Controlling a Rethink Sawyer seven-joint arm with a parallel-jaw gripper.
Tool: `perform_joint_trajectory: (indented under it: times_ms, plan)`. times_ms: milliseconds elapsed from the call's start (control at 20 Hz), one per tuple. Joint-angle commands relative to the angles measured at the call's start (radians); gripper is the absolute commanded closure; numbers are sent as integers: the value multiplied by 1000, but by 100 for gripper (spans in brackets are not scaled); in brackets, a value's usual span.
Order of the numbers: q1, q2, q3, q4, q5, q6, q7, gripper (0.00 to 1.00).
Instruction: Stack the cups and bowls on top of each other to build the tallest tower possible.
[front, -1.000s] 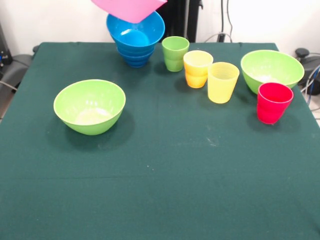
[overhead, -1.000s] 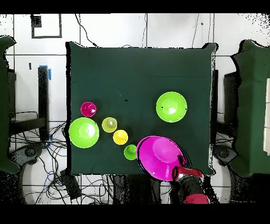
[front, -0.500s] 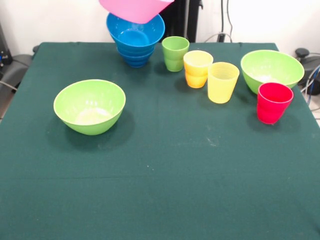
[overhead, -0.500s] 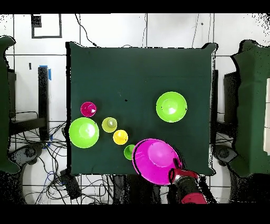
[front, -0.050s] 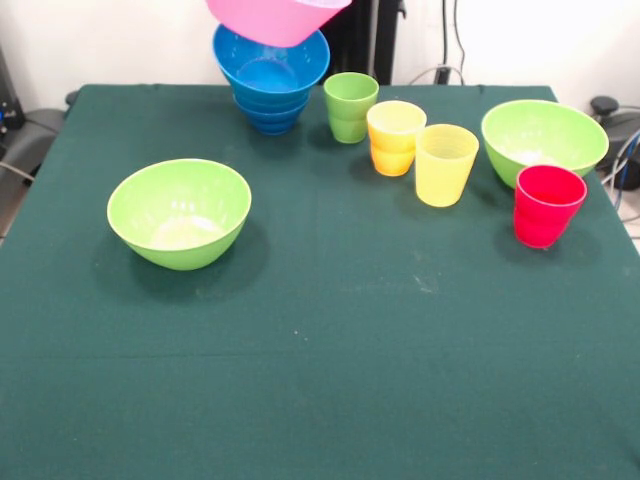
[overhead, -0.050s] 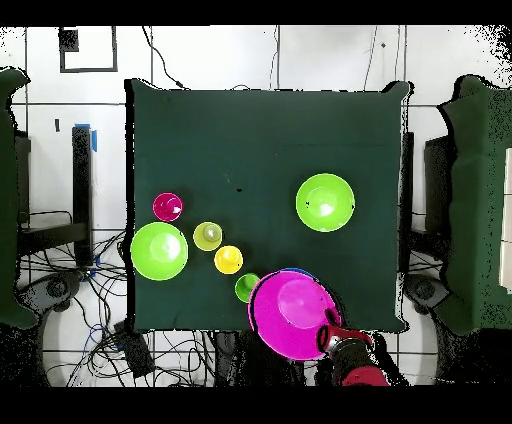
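The large pink bowl (front, -0.050s: 275, 18) hangs in the air just above the tower (front, -0.050s: 270, 78) of nested blue bowls at the table's far edge. From overhead the pink bowl (overhead, -0.050s: 290, 313) hides nearly all of the tower, leaving a blue sliver (overhead, -0.050s: 298, 271). My gripper (overhead, -0.050s: 334, 336) is shut on the pink bowl's rim. Beside the tower stand the green cup (front, -0.050s: 350, 106), orange cup (front, -0.050s: 395, 138), yellow cup (front, -0.050s: 446, 164) and red cup (front, -0.050s: 546, 205). One lime bowl (front, -0.050s: 180, 212) sits at the left, another lime bowl (front, -0.050s: 543, 138) at the right.
The dark green table (front, -0.050s: 320, 380) holds everything but the pink bowl. Overhead, the green cup (overhead, -0.050s: 246, 288) sits right against the pink bowl's edge. Cables lie on the floor around the table's sides.
The pink bowl has slid sideways with my gripper, staying over the tower. The cups and lime bowls have not moved.
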Motion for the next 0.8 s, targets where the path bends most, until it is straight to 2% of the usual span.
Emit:
perform_joint_trajectory:
  times_ms: [50, 300, 550, 800]
  plan:
    - [83, 74, -77, 185, -35, 254, 50, 100]
    - [98, 34, -103, 191, -28, 270, 42, 100]
    - [129, -40, -126, 192, 2, 361, 11, 100]
    - [141, -90, -117, 187, 29, 401, -30, 100]
